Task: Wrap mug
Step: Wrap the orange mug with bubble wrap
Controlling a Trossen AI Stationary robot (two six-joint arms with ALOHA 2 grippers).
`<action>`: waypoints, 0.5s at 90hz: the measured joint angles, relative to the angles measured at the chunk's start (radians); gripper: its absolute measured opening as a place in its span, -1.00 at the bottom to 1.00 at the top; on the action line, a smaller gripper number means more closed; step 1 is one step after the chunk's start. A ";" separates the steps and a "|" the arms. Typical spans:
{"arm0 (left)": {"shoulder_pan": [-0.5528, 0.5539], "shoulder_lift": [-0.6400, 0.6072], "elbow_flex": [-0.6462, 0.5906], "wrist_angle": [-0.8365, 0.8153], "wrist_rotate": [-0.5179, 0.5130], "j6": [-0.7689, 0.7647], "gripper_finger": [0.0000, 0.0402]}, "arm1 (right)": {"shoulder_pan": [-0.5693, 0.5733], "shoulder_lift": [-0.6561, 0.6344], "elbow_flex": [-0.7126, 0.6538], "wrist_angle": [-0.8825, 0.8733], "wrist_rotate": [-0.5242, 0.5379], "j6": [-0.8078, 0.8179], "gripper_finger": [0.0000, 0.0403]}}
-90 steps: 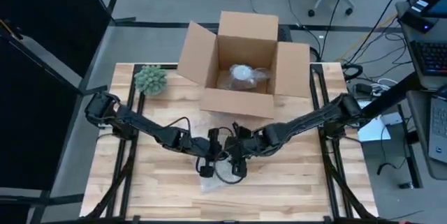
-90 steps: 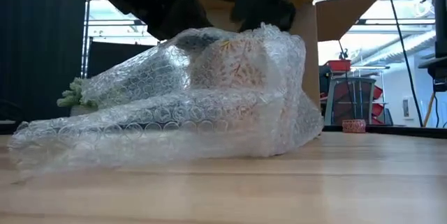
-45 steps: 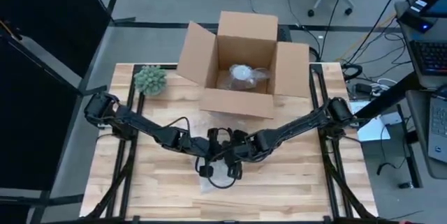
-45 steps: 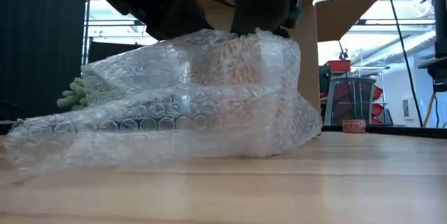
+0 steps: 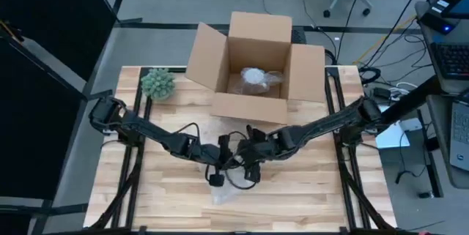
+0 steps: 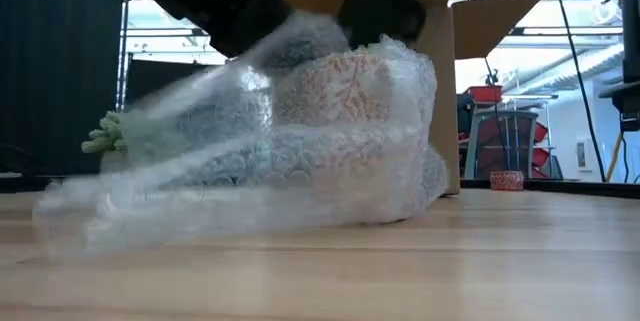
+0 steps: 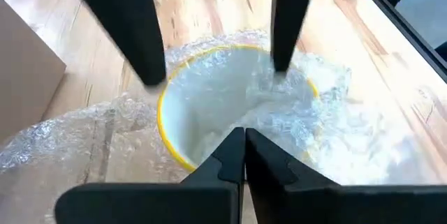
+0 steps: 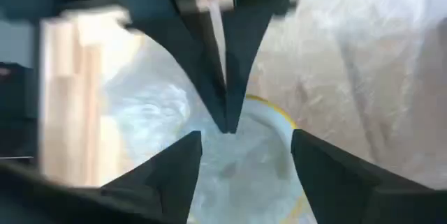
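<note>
Mug [image 7: 237, 112] lying mid-surface [image 5: 330, 191], swathed in bubble wrap [image 6: 270, 161]. Left claw [image 7: 244, 137] pinched together on wrap, holding fold over mouth. Right claw [image 8: 244, 147] fingers apart just beside, probably ready to tuck.

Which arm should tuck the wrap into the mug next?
Probably the right: its gripper is open over the mug mouth, while the left gripper is shut on the wrap, holding it.

Bright backlight; motion-blurred wrist views
</note>
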 joint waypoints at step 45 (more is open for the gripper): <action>0.000 0.000 0.000 -0.001 -0.001 0.002 -1.00 | 0.025 -0.013 0.002 -0.036 -0.122 -0.015 -0.91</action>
